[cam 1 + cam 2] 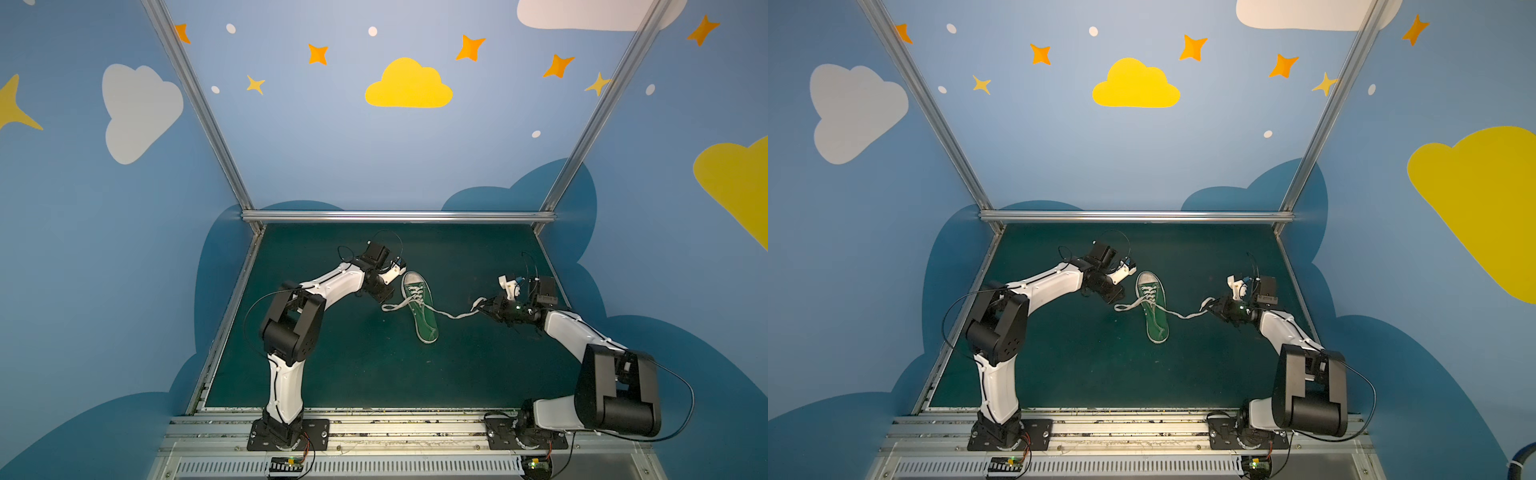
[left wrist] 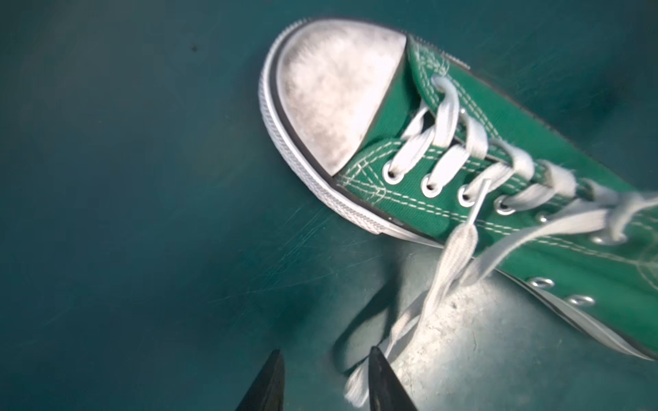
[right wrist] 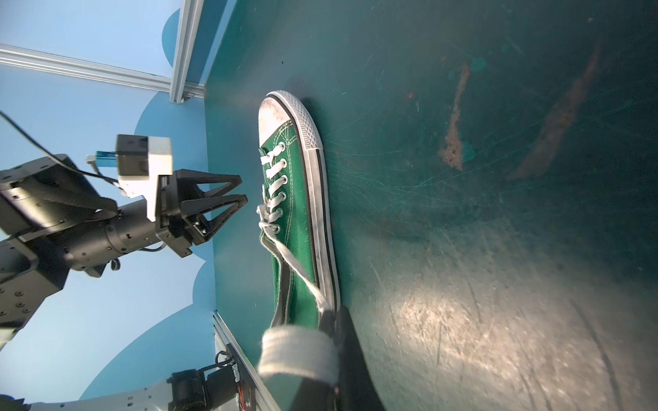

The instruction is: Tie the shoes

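A small green sneaker [image 1: 420, 309] [image 1: 1155, 311] lies on the green mat, its white toe cap pointing to the back wall. Its white laces run out to both sides. My right gripper [image 1: 482, 308] [image 3: 334, 341] is shut on the right lace [image 1: 453, 315], which stretches from the eyelets to it and wraps over a finger [image 3: 350, 356]. My left gripper [image 1: 387, 298] [image 2: 324, 356] hovers just left of the shoe [image 2: 463, 185], open. The left lace [image 2: 445, 270] lies loose on the mat, its folded-back bend close beside one fingertip [image 2: 375, 359], not pinched.
An aluminium rail [image 1: 399, 216] bounds the mat [image 1: 353, 365] at the back, and slanted rails run along both sides. The arm bases are bolted to a metal rail [image 1: 395, 428] at the front. Blue painted walls surround the cell.
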You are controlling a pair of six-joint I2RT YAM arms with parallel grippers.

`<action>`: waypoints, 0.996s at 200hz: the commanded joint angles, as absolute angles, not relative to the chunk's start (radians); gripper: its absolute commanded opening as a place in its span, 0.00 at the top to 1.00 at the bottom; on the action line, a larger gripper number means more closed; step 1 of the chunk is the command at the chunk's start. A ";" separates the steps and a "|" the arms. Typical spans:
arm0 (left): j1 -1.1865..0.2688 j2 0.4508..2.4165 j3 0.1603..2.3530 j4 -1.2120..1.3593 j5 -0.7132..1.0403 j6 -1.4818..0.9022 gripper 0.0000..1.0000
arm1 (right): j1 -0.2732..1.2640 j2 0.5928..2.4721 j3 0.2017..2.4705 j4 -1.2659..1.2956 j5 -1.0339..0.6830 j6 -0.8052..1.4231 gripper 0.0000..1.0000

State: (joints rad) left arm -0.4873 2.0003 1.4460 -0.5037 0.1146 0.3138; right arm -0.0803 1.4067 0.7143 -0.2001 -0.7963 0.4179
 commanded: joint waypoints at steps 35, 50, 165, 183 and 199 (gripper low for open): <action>-0.490 2.040 1.468 -0.587 0.188 0.303 0.59 | -0.076 1.427 0.750 -0.207 -0.822 0.402 1.00; -0.489 2.046 1.468 -0.592 0.199 0.297 0.59 | -0.076 1.430 0.754 -0.207 -0.822 0.404 1.00; -0.502 2.087 1.500 -0.651 0.152 0.260 0.69 | -0.074 1.440 0.765 -0.207 -0.831 0.408 1.00; -0.502 2.091 1.506 -0.658 0.148 0.257 0.83 | -0.074 1.438 0.765 -0.206 -0.831 0.409 1.00; -0.500 2.085 1.498 -0.648 0.128 0.242 0.93 | -0.073 1.436 0.765 -0.210 -0.831 0.407 1.00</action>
State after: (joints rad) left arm -0.4988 2.0800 1.4887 -0.6319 0.1486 0.2584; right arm -0.0784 1.4307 0.7425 -0.1997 -0.8146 0.4122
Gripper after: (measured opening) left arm 0.117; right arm 0.046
